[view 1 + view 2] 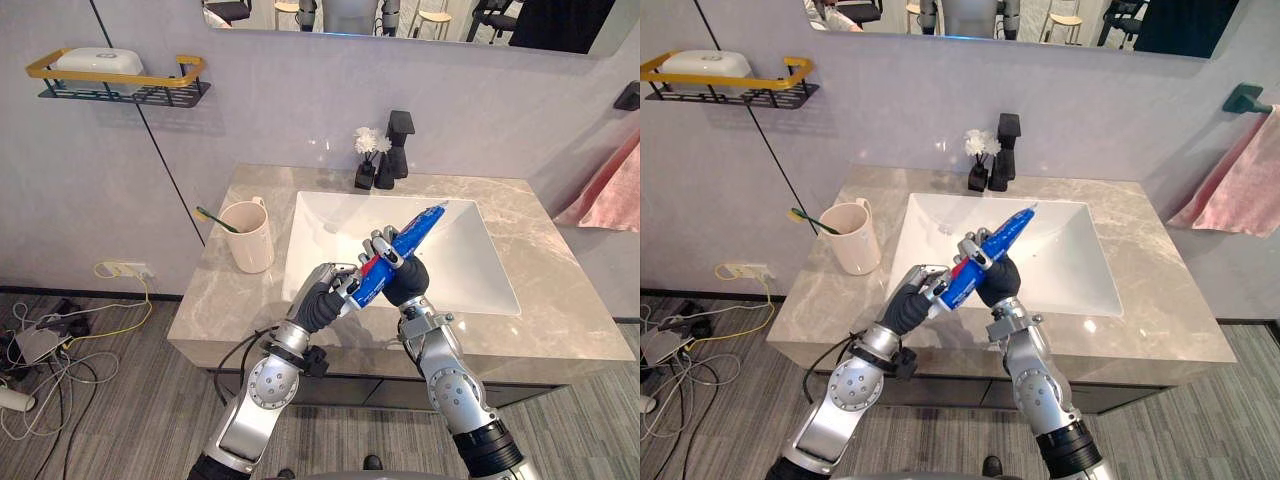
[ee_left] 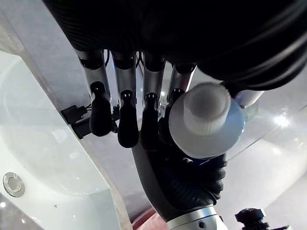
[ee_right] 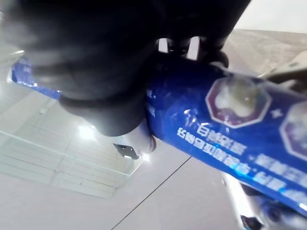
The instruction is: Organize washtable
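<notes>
Fingers (image 1: 383, 247) of your right hand (image 1: 405, 278) curl round the middle of the toothpaste tube (image 1: 418, 228), held tilted above the front of the sink (image 1: 470, 280). Your left hand (image 1: 322, 300) pinches its white cap (image 2: 207, 115) end between fingers and thumb. Left of them, a cup (image 1: 247, 238) stands on the worktop (image 1: 560, 300).

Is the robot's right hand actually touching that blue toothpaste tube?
Touching. The left eye view shows the right hand curled round the middle of the toothpaste tube, holding it above the sink.
</notes>
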{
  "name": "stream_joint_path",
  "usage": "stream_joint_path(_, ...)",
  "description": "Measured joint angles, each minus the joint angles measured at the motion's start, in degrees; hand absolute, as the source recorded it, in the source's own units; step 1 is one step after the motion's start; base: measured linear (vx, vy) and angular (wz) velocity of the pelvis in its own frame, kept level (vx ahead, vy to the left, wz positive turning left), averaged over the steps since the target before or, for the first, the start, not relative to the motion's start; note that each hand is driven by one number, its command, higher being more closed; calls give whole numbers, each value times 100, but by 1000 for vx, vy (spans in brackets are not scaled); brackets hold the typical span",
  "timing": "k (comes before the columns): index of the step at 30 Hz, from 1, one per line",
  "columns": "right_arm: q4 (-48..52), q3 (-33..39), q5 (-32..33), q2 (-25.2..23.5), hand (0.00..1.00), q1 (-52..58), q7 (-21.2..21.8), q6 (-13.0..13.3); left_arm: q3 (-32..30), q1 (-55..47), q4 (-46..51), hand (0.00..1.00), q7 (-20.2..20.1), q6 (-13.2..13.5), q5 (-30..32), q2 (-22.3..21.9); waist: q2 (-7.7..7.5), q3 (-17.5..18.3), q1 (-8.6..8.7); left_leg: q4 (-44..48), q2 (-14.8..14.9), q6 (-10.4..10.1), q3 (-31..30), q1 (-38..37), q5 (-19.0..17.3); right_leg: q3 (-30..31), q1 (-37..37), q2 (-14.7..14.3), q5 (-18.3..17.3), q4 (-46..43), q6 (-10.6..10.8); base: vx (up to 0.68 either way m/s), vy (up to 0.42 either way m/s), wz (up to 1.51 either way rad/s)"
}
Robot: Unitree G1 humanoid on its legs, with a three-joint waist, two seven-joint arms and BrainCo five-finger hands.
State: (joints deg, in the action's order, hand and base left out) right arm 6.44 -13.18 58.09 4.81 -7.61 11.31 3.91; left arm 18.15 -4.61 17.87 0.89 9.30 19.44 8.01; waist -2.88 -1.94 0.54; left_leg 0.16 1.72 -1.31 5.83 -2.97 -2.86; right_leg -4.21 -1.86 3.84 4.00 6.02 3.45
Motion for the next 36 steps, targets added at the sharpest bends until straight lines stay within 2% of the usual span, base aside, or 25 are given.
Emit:
stream_joint_path(5,214,271,-161,10,100,-75,-1,23,-541,-234,661,0,42,-2,-670,-1,-7,-1,-19,0,-2,0,-34,-7,0,-36,-26,4,0,-1,0,0,0,3)
stream_joint_path(9,214,372,-288,14,100,-108,-1,22,-962,-279,1216,0,190,15,-988,-5,-12,-4,-136,-16,-3,-2,-65,-68,1,-72,-94,9,-8,0,2,0,0,4)
stream_joint_path(16,388,631,-601,11,100,-192,-20,23,-1956,-616,1797,0,580,135,-1278,-128,-113,-9,-181,-37,-31,-8,-237,13,31,-262,-95,39,-52,-1,7,-12,-5,14)
stream_joint_path(19,555,935,-736,15,100,-211,-44,99,-2562,-740,1847,0,785,190,-1286,-342,-194,-35,-311,-39,-37,-8,-330,43,36,-352,-107,43,-80,-4,25,13,-11,13)
stream_joint_path(21,583,1028,-792,14,100,-232,-95,140,-2803,-817,1840,0,861,193,-1273,-417,-210,-30,-324,-39,-43,-7,-368,58,37,-393,-109,47,-85,-11,32,19,-4,11)
stream_joint_path(22,586,1170,-877,21,100,-312,-142,199,-3194,-938,1782,0,986,193,-1249,-528,-214,-31,-355,-40,-53,-6,-405,62,37,-478,-125,56,-86,-23,33,21,0,11)
stream_joint_path(25,591,1472,-931,64,100,-542,-265,293,-3642,-1013,1469,0,1183,181,-1199,-641,-228,-38,-465,-86,-68,19,-432,60,61,-535,-153,77,-89,-24,38,20,5,8)
stream_joint_path(29,591,1754,-1174,220,100,-821,-419,473,-4132,-1151,680,0,1367,108,-1204,-841,-276,-61,-514,-222,-95,56,-517,56,121,-649,-150,131,-105,-25,62,-15,4,14)
stream_joint_path(31,591,1945,-1294,302,100,-927,-529,497,-4157,-1236,262,0,1425,60,-1204,-857,-356,-104,-608,-229,-103,57,-528,60,124,-666,-149,142,-109,-25,67,-25,10,8)
stream_joint_path(33,566,2055,-1557,461,100,-1182,-699,532,-4242,-1361,-400,0,1411,-52,-1207,-927,-437,-114,-624,-229,-115,57,-561,112,124,-703,-117,159,-120,-25,79,-16,2,8)
stream_joint_path(36,501,2055,-1868,759,100,-1603,-849,635,-4231,-1511,-1128,0,1297,-206,-1206,-1131,-450,-121,-631,-229,-155,78,-609,162,162,-778,-95,229,-139,-26,106,7,22,11)
